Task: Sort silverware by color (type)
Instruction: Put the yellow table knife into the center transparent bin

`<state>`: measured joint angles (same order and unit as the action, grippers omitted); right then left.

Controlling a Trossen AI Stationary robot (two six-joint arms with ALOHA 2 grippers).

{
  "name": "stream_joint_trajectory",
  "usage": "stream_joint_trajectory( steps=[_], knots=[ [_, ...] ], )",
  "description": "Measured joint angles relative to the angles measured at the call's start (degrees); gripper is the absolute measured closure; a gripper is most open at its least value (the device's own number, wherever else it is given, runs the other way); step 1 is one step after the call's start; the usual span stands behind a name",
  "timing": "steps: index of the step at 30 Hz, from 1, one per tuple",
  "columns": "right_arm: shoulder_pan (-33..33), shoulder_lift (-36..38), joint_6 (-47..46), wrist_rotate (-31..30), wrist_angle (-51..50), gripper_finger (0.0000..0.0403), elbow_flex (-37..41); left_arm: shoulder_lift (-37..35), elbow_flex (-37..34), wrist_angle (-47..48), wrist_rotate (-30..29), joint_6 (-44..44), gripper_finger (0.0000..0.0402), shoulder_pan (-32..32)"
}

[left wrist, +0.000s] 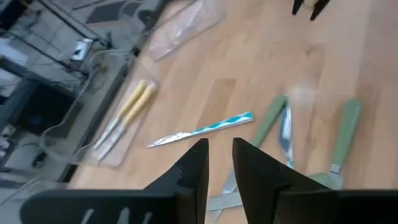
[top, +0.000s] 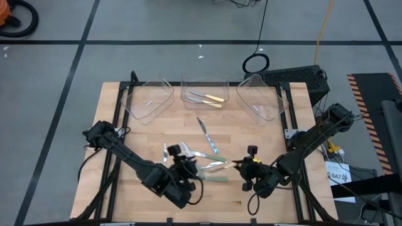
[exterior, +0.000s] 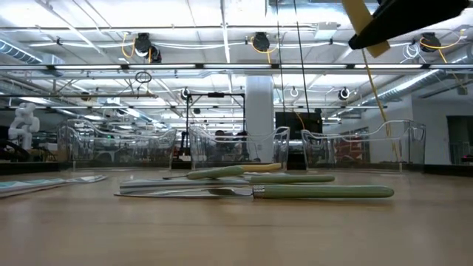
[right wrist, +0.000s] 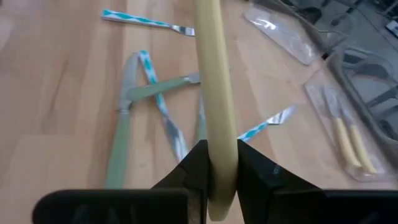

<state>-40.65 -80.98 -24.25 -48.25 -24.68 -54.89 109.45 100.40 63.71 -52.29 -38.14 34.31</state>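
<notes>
Left pincer (top: 182, 164) sits well up over the near side of the surface (top: 113, 113), right at the left edge of the loose pile. Its fingers (left wrist: 194, 163) stand slightly apart with nothing between them; you can see bare wood through the gap.

Ahead of it: a blue-striped knife (top: 208, 135) lying alone, and beyond that the middle tray (top: 205, 91), which holds two yellow-handled pieces (top: 212, 99). Left tray (top: 149, 100) and right tray (top: 259, 97) look close to empty; something faint shows in the left one, I can't tell what.

Just to that pincer's right is the pile: green-handled pieces (top: 213, 169) crossed with another blue-striped piece (right wrist: 151, 78). Low view shows green handles (exterior: 325, 192) flat on the wood.

Right pincer (top: 246, 166) is just right of the pile, pinching a yellow handle (right wrist: 216, 93) that sticks straight out ahead of it, lifted off the wood.

Progress, as I read it: early. Two yellows sorted, a third in your grip and likely bound for the middle tray. All greens and blues are left to do, so most of the job remains.
</notes>
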Motion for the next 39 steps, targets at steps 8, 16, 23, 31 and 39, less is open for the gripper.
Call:
stream_joint_trajectory(
  steps=[8, 16, 23, 31, 39],
  knots=[
    [8.9, 6.8, 8.3, 0.4, -2.1, 0.0358, 0.0, 1.1, -2.3, -3.2, -0.2, 3.2, 0.0319, 2.3],
    [22.5, 11.5, 20.2, 7.3, -1.7, 0.0358, 0.0, 1.2, -15.0, -33.2, 16.6, 22.2, 0.0346, -0.7],
    [35.8, 11.9, 29.4, 20.9, -1.0, 0.0358, 0.0, 1.1, -26.8, -55.8, 21.7, 34.8, 0.0357, -5.4],
    [50.6, 10.1, 36.9, 32.6, 0.8, 0.0358, -3.0, -6.2, -49.5, -93.4, 37.5, 40.3, 0.0357, -12.5],
    [60.7, -3.6, 44.3, 36.6, -7.4, 0.0358, -19.7, -18.6, -63.7, -107.6, 37.3, 36.5, 0.0357, -17.4]
  ],
)
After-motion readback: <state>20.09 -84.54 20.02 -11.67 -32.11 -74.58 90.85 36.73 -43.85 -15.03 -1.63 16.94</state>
